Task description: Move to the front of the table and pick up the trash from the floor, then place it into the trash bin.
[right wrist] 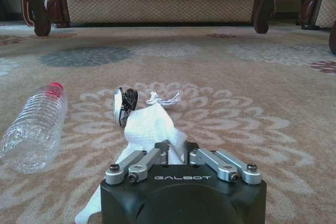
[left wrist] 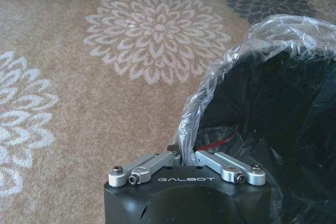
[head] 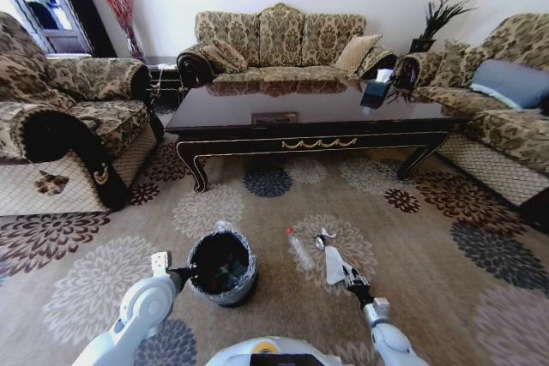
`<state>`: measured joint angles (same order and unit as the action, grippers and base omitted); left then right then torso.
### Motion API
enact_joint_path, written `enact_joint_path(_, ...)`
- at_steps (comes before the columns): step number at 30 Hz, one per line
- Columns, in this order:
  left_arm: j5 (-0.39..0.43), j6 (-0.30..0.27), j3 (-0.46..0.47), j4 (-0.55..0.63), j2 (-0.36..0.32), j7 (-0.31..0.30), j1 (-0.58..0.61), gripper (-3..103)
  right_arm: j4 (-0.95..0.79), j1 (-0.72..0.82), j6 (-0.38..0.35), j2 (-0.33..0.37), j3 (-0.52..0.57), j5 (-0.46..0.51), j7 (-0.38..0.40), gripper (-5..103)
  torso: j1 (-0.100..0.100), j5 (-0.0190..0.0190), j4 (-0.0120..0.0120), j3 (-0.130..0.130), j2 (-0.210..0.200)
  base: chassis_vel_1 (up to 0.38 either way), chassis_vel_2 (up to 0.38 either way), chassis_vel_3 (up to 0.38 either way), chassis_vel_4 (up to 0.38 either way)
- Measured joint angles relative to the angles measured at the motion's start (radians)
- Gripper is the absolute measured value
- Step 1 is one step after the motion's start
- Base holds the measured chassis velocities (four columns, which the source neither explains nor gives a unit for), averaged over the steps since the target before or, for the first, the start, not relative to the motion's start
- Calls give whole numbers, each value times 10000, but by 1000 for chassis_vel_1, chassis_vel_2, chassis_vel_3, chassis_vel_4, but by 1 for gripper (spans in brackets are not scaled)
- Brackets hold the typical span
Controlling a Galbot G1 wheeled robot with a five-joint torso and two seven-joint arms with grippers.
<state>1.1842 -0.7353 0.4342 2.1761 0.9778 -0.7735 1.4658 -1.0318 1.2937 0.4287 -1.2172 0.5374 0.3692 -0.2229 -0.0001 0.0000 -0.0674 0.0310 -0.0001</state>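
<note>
Right end effector (right wrist: 176, 153) low over patterned beige carpet (right wrist: 252, 87), closing on crumpled white paper (right wrist: 149, 124), clear red-capped plastic bottle (right wrist: 34, 127) beside, left end effector (left wrist: 184, 157) pinched narrow at bag-lined round black bin (left wrist: 210, 93).

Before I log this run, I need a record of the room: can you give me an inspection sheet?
Surface: patterned carpet.
Job's things: bottle, white paper and shiny wrapper on the carpet; bin beside them; table behind.
Clutter: tissue box on the table.
Grippers: right gripper closing on the white paper; left gripper shut at the bin's rim.
Cables: nothing seen.
Surroundings: sofas around the table.
</note>
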Motion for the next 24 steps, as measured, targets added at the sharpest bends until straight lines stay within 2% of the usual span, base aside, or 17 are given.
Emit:
enact_joint_path(2, -2, 0, 1, 0, -1, 17, 14, 0, -60, 39, 24, -7, 16, -6, 1, 8, 0, 0, 0, 0, 0, 0, 0, 0, 0)
enact_joint_path(6, -6, 1, 1, -13, 8, 24, 11, 0, -147, 68, 32, -24, 40, -22, 10, 1, 0, 0, 0, 0, 0, 0, 0, 0, 0)
enact_joint_path(16, -143, 0, -94, -68, 77, 83, -10, 0, -402, 249, 95, -13, 176, -25, 29, 0, 0, 1, 0, 0, 0, 0, 0, 0, 0)
enact_joint_path(24, -151, 0, -496, -279, 128, 130, -435, 0, -2972, 1243, 73, 787, 483, -7, 144, 0, 0, -1, -1, 0, 0, 0, 0, 0, 0)
